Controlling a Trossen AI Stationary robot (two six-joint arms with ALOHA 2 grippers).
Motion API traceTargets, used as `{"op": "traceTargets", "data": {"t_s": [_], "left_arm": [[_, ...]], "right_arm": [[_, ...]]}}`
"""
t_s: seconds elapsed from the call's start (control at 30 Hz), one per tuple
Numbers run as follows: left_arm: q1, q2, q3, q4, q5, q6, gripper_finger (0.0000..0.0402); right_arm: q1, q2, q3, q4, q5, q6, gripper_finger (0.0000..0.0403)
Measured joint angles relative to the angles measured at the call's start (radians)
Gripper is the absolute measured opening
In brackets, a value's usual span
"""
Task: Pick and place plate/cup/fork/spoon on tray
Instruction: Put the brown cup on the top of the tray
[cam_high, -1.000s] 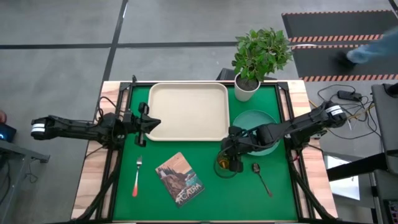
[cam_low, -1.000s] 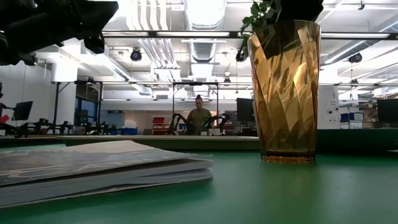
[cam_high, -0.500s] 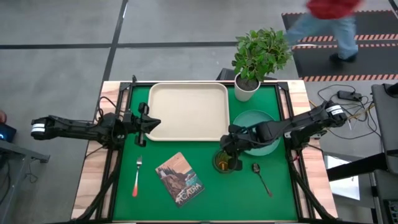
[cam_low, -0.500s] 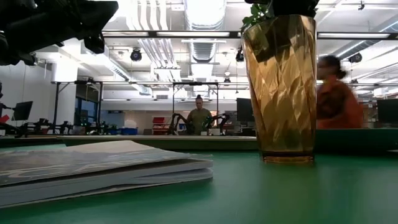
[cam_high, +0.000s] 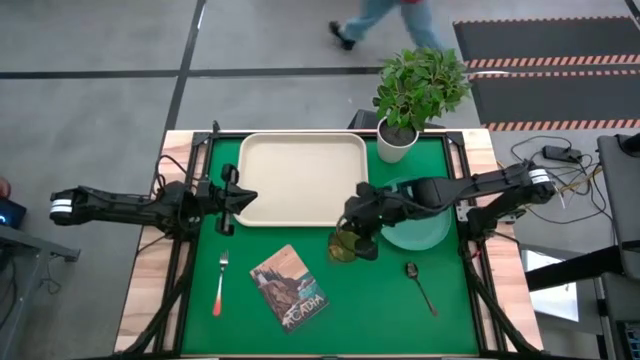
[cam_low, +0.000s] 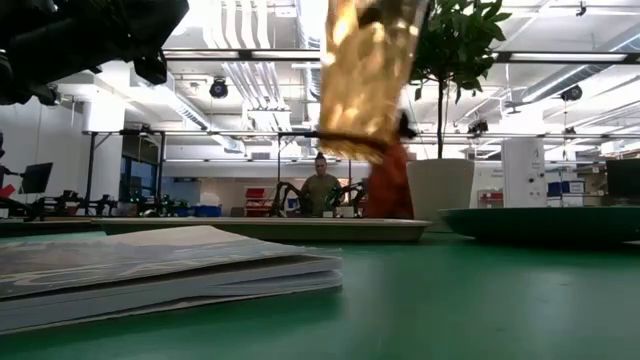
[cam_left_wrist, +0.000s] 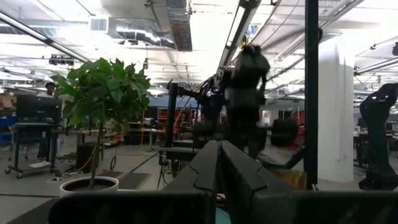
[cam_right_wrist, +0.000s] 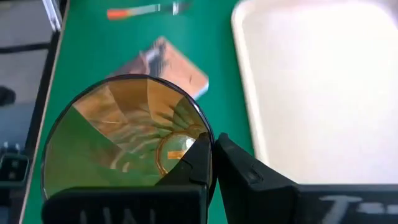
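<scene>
Lying near the front edge of the bench (cam_high: 455, 310), the book (cam_high: 289, 287) sits on the green mat, with the fork (cam_high: 220, 284) towards the front-left corner and the spoon (cam_high: 421, 286) towards the front-right.

Just beyond the book, the right claw (cam_high: 352, 230) holds the cup (cam_high: 343, 245) pinched at its rim, one finger (cam_right_wrist: 193, 163) inside the wall and the other outside. In the low view the cup (cam_low: 367, 75) is tilted and lifted clear of the mat. It hangs close by the tray's front-right corner, apart from the rim.

The plate (cam_high: 425, 228) rests at the right side of the bench, partly under the right arm, between the tray and the right edge.

The tray (cam_high: 300, 175) fills the middle back of the bench. The left claw (cam_high: 238, 200) hovers at its front-left corner, its two fingers (cam_left_wrist: 205, 171) pressed together.

A potted plant (cam_high: 418, 95) stands at the back-right corner. On the floor past the back edge, a person's legs (cam_high: 385, 18) show.
</scene>
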Motion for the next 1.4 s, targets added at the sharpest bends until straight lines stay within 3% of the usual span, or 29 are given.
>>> {"op": "traceTargets", "data": {"t_s": [0.2,0.37,0.83,1.4], "left_arm": [[0.0,-0.007,0.0,0.001,0.0,0.0,0.0],[0.0,-0.018,0.0,0.003,0.0,0.0,0.0],[0.0,-0.065,-0.011,0.0,0.0,0.0,0.0],[0.0,-0.087,-0.019,-0.004,0.001,0.0,0.0]], "right_arm": [[-0.032,0.113,0.172,-0.013,-0.001,-0.136,0.0009],[-0.086,0.253,0.376,-0.125,-0.004,-0.235,0.0009],[-0.347,0.588,0.915,-0.312,0.0,-0.288,0.0009],[-0.59,0.697,0.907,-0.312,-0.011,-0.304,0.0009]]}}
